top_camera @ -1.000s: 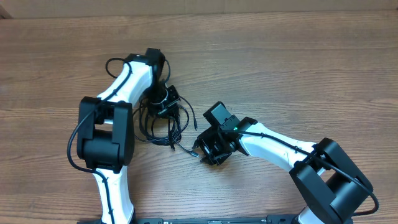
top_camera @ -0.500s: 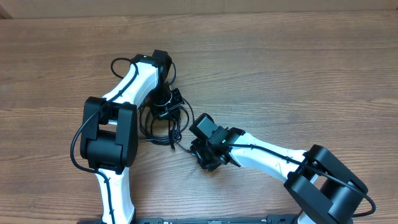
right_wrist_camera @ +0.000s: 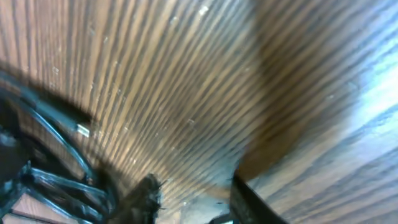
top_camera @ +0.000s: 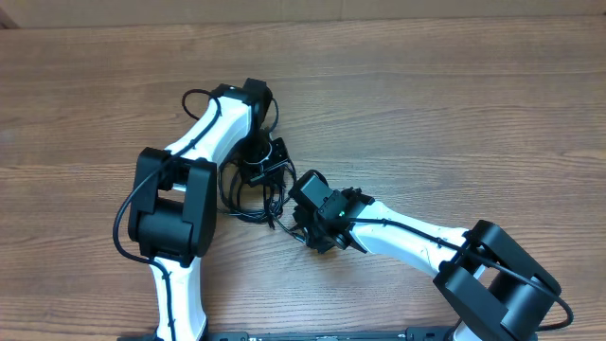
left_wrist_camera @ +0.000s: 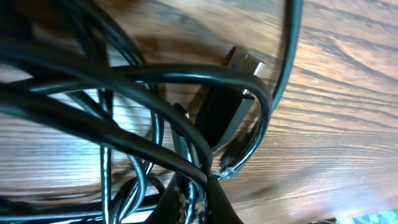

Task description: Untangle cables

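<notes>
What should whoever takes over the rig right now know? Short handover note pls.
Left gripper: shut on a strand of the cables, which sit mid-table between the arms.
Right gripper: open, empty, low over bare table just right of the bundle.
Cables: one looped tangle; a plug lies in it by the left gripper.
Done: no strand separated yet.
Left: probably grip a second strand with the right, pull apart, lay each out singly.
</notes>
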Controlling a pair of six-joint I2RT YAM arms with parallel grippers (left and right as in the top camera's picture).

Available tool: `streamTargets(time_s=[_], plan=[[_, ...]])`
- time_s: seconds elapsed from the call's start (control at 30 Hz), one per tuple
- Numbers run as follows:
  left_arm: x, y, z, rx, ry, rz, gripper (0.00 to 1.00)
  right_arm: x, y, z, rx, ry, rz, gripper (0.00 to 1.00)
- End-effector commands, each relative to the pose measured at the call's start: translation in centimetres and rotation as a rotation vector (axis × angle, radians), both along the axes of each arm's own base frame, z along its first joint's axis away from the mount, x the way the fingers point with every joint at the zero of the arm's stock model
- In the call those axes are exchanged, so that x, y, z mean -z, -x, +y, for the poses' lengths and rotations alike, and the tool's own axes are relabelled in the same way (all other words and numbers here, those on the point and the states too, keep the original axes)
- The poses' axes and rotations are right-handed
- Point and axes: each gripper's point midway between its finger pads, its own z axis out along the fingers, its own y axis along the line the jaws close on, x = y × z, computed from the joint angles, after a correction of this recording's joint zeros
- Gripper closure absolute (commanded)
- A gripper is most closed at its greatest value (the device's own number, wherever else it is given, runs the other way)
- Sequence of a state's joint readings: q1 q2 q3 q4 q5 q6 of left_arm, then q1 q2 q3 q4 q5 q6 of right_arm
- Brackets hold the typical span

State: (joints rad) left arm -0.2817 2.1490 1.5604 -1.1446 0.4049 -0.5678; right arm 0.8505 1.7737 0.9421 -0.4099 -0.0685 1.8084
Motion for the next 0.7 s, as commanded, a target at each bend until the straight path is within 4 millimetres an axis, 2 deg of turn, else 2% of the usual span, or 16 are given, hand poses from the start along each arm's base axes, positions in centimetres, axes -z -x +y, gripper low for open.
streamTargets(time_s=[0.0,0.23,0.43,0.57,0.6,0.67], plan=[[0.1,-0.3,-0.9,0.030,0.018,-0.014,0.96,0.5,1.0,0.0,-0.011,-0.011,0.050,0.61],[0.2,-0.5,-0.9,0.032,0.008,-0.028,0.96,0.3,1.9,0.8,-0.036,-0.055,0.098,0.65],[0.4,-0.7,-0.6,0.010,-0.021,-0.027,0.96,0.3,2.7,0.3,-0.035,-0.066,0.168,0.66],[0.4,-0.7,-0.5,0.011,-0.025,-0.029,0.94,-0.2,2.4,0.3,-0.160,-0.106,0.148,0.64],[0.5,-0.7,-0.4,0.012,-0.030,-0.031,0.94,-0.5,1.6,0.1,-0.227,-0.100,0.098,0.70],[0.6,-0.8,-0.1,0.019,-0.043,-0.037,0.95,-1.4,-0.3,-0.6,-0.384,-0.096,-0.018,0.96]])
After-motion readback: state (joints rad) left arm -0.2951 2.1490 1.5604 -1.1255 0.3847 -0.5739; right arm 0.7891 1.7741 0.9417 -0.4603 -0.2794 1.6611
